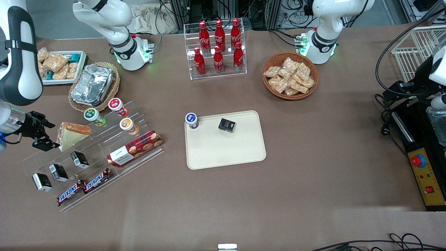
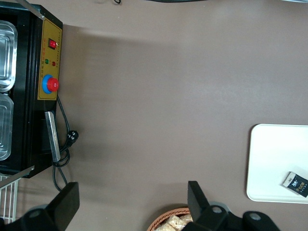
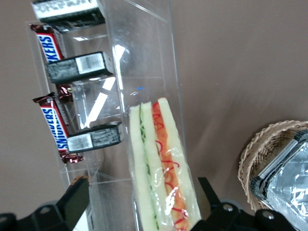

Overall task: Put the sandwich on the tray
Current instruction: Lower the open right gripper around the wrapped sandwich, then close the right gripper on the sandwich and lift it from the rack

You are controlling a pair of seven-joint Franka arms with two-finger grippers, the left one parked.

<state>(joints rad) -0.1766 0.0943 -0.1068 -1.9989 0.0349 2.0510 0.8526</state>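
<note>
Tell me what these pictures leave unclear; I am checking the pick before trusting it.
- Gripper touching the sandwich: front view cannot settle it.
- Sandwich's near end: cut off by the right wrist view's edge.
- Tray: cut off in the left wrist view.

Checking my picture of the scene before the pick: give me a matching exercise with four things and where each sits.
Things:
1. sandwich
2. small black box
3. end effector
4. Snickers bars

Places:
A. on the tray, beside a blue-lidded cup
B. on the lowest step of the clear display stand, nearest the front camera
C. on an upper step of the clear stand, still off the tray
D. above the sandwich, fingers open

Pairs: 1-C, 2-A, 3-D, 4-B
</note>
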